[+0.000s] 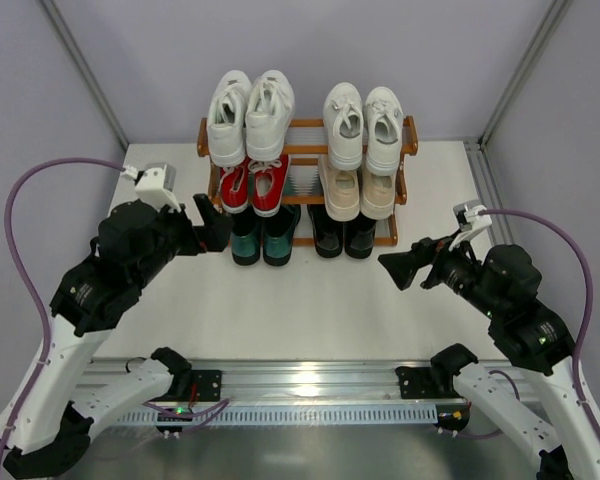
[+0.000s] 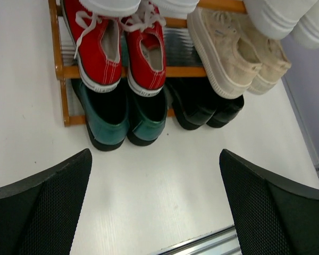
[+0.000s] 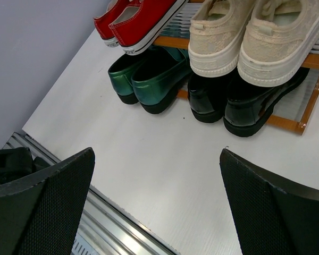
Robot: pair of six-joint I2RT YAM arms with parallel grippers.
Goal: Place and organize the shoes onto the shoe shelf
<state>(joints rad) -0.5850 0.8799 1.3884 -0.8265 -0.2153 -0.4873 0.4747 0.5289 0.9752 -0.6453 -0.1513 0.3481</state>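
The orange-brown shoe shelf [image 1: 410, 135] stands at the back of the table. Two white sneaker pairs [image 1: 248, 115] [image 1: 364, 124] sit on its top tier. Red sneakers [image 1: 253, 184] and beige sneakers [image 1: 358, 190] sit on the middle tier. Dark green loafers [image 1: 261, 236] and black loafers [image 1: 343, 235] sit on the bottom tier. My left gripper [image 1: 213, 226] is open and empty, just left of the green loafers. My right gripper [image 1: 400, 268] is open and empty, in front of the shelf's right end. The wrist views show the green loafers [image 2: 122, 114] [image 3: 149, 79] and black loafers [image 2: 204, 109] [image 3: 239, 103].
A metal rail [image 1: 300, 380] runs along the table's near edge. Grey walls close in the back and sides. Purple cables [image 1: 20, 200] loop off both arms.
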